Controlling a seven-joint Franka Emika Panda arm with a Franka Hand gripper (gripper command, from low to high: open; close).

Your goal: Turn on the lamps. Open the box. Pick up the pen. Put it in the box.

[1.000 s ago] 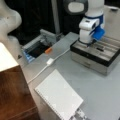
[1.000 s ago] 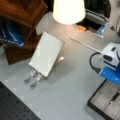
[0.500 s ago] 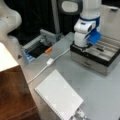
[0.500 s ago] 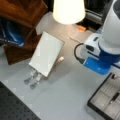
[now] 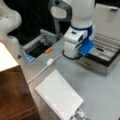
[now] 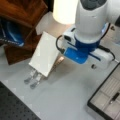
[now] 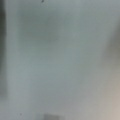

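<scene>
Pen (image 6: 115, 97) lies in the open box (image 5: 105, 65) beside the gripper (image 5: 75, 53) — jaws open

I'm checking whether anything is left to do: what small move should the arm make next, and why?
Probably just keep moving the claw away from the box. The lamp glows, the box stands open, and a slim dark item, likely the pen, lies in a compartment. The claw hangs beside the box.
</scene>
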